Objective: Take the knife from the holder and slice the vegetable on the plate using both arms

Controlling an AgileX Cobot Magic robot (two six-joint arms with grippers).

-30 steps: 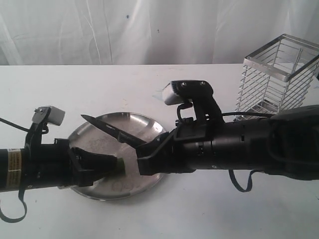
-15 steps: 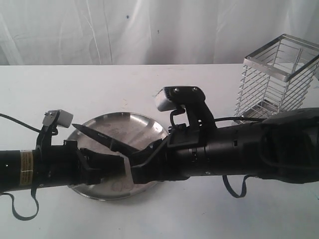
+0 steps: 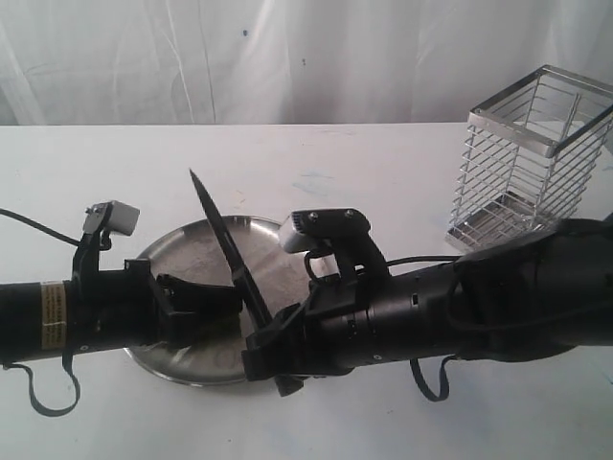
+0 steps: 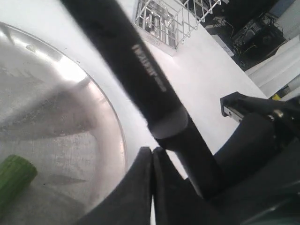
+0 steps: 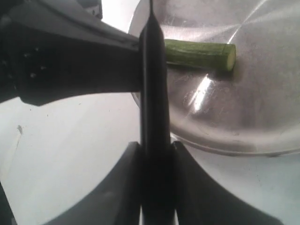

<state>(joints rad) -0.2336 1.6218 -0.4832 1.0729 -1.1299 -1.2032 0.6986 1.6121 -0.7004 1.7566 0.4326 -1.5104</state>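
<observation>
We saw the right claw [image 5: 154, 150] gripping the slim black-handled knife [image 3: 227, 247]; the left claw [image 4: 151, 155] was closed beside the green chili pepper [image 5: 199, 54].

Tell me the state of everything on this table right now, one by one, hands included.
Slim black-handled kitchen knife: out of the holder, gripped by the handle, blade tilted up over the plate.
Right hand: shut on the knife.
Left hand: shut, nothing gripped.
Dark green chili pepper: lying on the plate, one end cut flat.
Round stainless-steel plate: flat on the table.
Square silver wire holder: upright, no knife in it.
</observation>
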